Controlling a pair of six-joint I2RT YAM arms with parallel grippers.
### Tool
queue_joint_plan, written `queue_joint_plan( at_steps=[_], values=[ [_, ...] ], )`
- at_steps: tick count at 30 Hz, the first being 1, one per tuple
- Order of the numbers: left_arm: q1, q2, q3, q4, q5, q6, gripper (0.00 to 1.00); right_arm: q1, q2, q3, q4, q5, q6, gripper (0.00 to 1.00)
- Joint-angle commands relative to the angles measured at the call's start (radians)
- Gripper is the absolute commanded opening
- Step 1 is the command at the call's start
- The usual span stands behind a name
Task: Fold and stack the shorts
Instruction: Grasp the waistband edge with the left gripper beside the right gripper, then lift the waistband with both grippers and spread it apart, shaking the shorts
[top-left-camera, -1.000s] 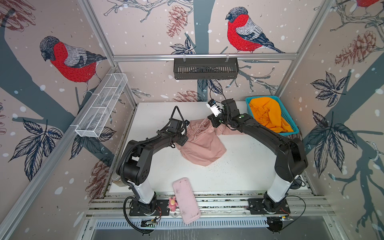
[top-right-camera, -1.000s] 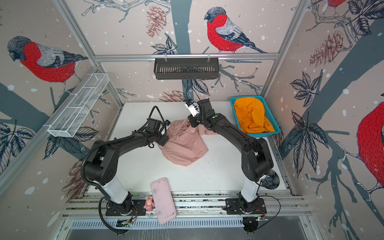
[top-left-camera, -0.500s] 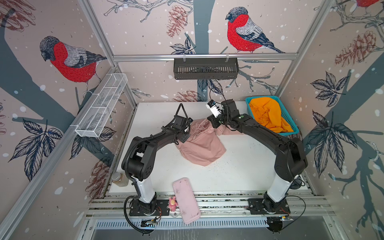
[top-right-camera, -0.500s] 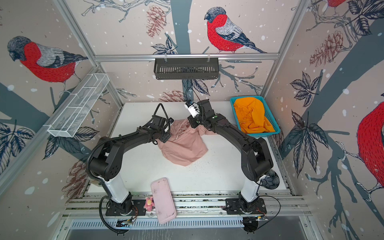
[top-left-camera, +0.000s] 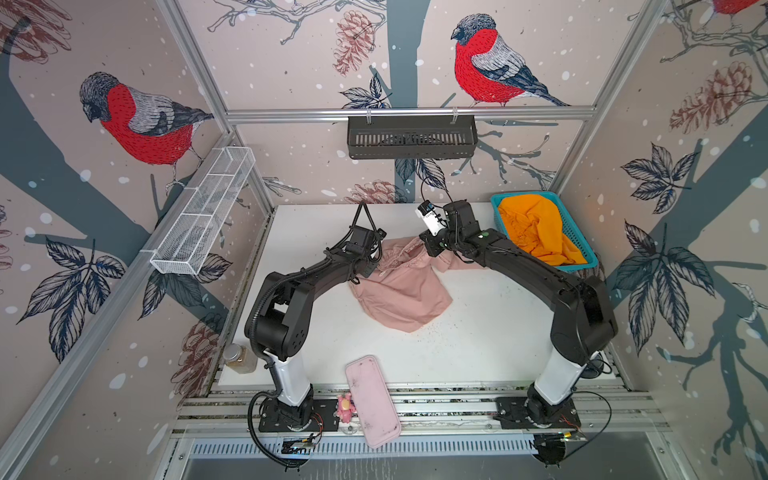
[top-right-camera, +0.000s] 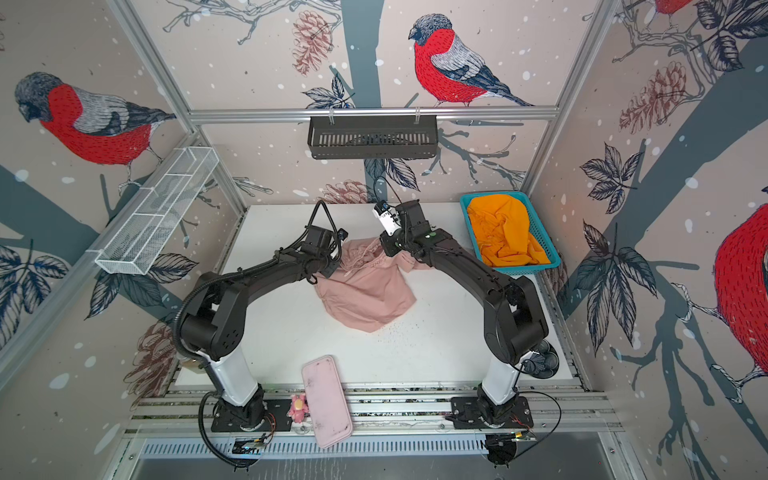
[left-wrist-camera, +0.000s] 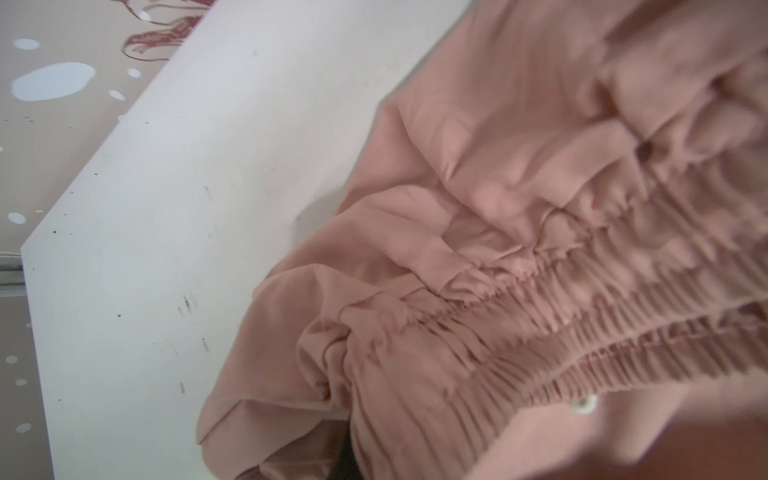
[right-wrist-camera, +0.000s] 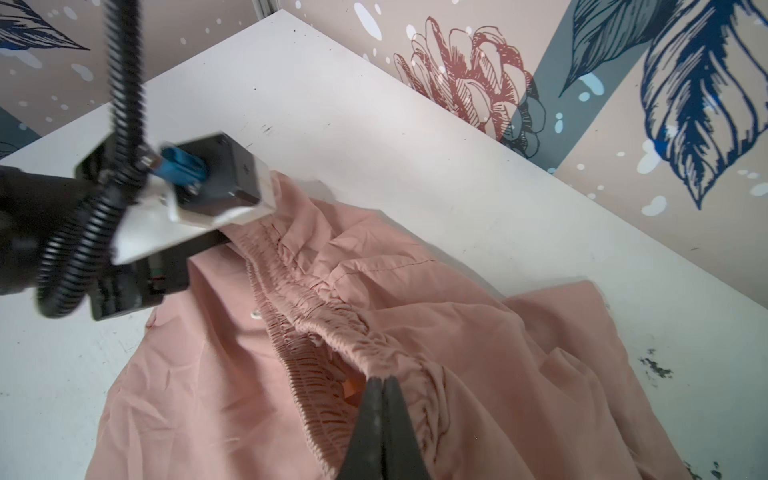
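Observation:
The dusty pink shorts (top-left-camera: 401, 291) (top-right-camera: 365, 291) lie crumpled at the table's middle, their gathered elastic waist toward the back. My right gripper (right-wrist-camera: 383, 380) (top-left-camera: 430, 249) is shut on the waist's right end. My left gripper (top-left-camera: 374, 266) (right-wrist-camera: 226, 243) is at the waist's left end, shut on the cloth. In the left wrist view pink fabric (left-wrist-camera: 498, 291) covers the jaws. The bright orange shorts (top-left-camera: 536, 232) (top-right-camera: 503, 232) lie bunched in the teal basket (top-left-camera: 582, 266) at the back right.
A rigid pink tray (top-left-camera: 372, 401) and a small pink toy (top-left-camera: 346, 405) sit over the front rail. A jar (top-left-camera: 239, 359) stands at the front left corner. A white wire shelf (top-left-camera: 203, 212) hangs on the left wall and a black rack (top-left-camera: 411, 137) on the back wall.
My left gripper has moved right and back onto the waist's left end and gone from open to shut on it. The right gripper has stayed shut in place.

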Motion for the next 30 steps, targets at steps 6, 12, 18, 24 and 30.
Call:
queue_joint_plan(
  at_steps=[6, 12, 18, 24, 30],
  values=[
    [0.0, -0.16, 0.099, -0.05, 0.19, -0.14, 0.0, -0.039, -0.069, 0.06, -0.005, 0.074, -0.023, 0.02],
    [-0.001, -0.287, 0.248, -0.136, 0.322, -0.216, 0.0, -0.081, -0.189, 0.101, 0.006, 0.072, -0.021, 0.01],
    [0.02, -0.378, 0.445, -0.225, 0.436, -0.304, 0.0, -0.106, -0.338, 0.161, 0.01, 0.03, 0.01, 0.01],
    [0.032, -0.422, 0.639, -0.421, 0.5, -0.31, 0.0, -0.097, -0.433, 0.299, -0.129, -0.105, 0.005, 0.01],
    [0.053, -0.57, 0.64, -0.489, 0.424, -0.297, 0.0, -0.088, -0.554, 0.32, -0.173, -0.213, 0.047, 0.01]
  ],
)
